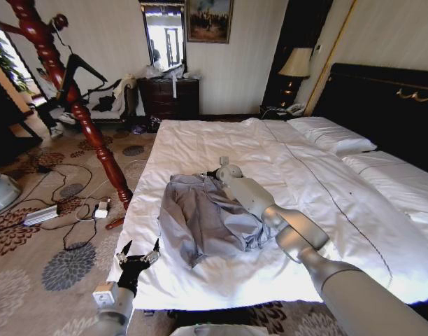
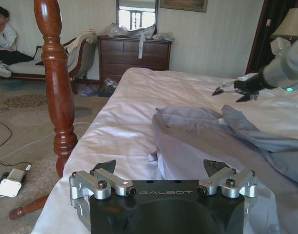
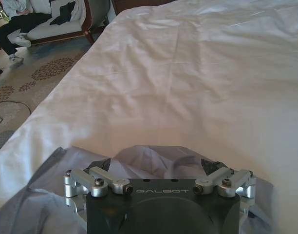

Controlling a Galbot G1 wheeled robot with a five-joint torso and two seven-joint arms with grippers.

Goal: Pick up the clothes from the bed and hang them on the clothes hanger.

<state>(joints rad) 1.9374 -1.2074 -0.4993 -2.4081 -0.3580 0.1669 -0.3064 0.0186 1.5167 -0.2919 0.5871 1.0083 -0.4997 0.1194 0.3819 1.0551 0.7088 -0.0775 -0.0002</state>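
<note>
Head view, left to right: the left gripper (image 1: 138,257) hovers off the bed's (image 1: 284,161) near corner, jaws spread wide and empty; the shirt (image 1: 200,217) lies crumpled on the white duvet beside it; the right gripper (image 1: 212,173) sits low over the collar end, fingers apart, nothing clamped yet. Risks as I judge them — thin crinkly cloth could slip from a shallow pinch, or the fingers could catch duvet along with shirt and drag both. A one-layer grab would leave the shirt dangling unevenly, awkward for hanging.
</note>
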